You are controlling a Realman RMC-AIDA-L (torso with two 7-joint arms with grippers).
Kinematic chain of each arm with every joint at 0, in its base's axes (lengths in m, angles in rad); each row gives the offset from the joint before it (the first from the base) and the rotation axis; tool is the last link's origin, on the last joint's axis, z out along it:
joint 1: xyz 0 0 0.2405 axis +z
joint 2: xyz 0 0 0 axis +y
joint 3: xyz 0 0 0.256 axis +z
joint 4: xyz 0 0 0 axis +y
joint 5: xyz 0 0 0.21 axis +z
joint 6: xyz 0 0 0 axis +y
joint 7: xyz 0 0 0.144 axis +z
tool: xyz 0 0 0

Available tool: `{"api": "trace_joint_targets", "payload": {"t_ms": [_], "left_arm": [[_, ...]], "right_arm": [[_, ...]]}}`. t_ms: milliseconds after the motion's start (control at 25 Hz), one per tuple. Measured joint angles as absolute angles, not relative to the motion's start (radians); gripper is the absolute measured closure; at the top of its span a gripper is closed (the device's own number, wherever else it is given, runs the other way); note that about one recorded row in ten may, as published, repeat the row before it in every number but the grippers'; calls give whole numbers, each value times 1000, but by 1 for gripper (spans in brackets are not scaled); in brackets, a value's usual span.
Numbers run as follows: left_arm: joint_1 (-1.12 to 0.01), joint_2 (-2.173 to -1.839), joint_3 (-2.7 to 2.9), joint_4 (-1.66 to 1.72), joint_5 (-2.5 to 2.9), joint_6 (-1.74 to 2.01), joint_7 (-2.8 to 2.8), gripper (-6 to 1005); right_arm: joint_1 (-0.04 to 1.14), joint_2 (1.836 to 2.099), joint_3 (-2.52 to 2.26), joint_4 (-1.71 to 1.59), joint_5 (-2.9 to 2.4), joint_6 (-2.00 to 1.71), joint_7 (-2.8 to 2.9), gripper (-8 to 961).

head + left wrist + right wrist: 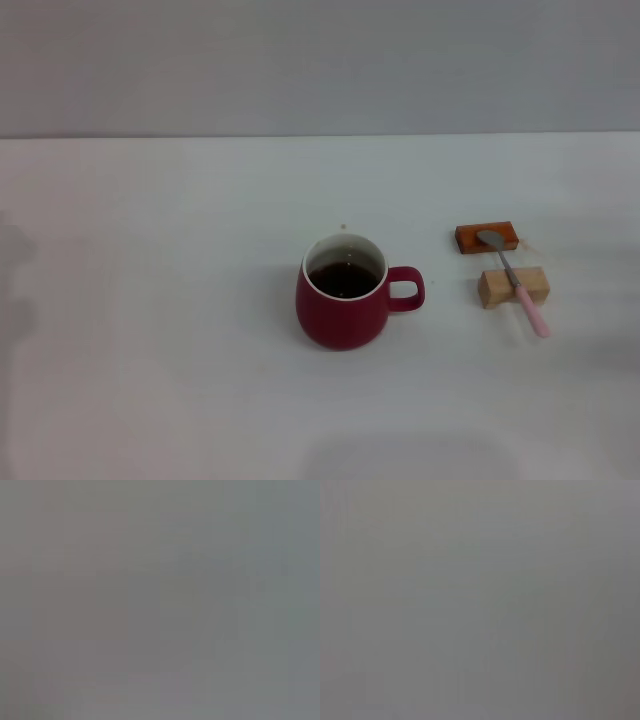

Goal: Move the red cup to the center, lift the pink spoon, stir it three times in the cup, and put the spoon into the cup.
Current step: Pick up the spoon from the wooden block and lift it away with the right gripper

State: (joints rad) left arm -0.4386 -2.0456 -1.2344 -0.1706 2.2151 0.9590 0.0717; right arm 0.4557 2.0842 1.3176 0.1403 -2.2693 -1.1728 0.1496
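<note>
The red cup (345,301) stands upright near the middle of the white table (150,300) in the head view, with dark liquid inside and its handle pointing right. The pink spoon (518,282) lies to its right, its silver bowl resting on an orange block (486,238) and its pink handle across a tan block (513,287). Neither gripper shows in the head view. Both wrist views show only a plain grey surface.
The table's far edge meets a grey wall (320,60). The two blocks stand close together at the right. White tabletop stretches to the left of the cup and in front of it.
</note>
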Motion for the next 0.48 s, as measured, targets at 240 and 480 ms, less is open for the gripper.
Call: {"api": "trace_joint_targets", "payload": {"t_ms": [240,480], "left_arm": [[-428,-2016,-1290,-144,2221,935,-84,893],[-443,-2021,-1297,-142,2217,935,-60,778]], "right_arm": [[378,2086,1244,198,-2272,-1183,148,215],[183,2087,1071,426,-2268,-1215,136,214]]}}
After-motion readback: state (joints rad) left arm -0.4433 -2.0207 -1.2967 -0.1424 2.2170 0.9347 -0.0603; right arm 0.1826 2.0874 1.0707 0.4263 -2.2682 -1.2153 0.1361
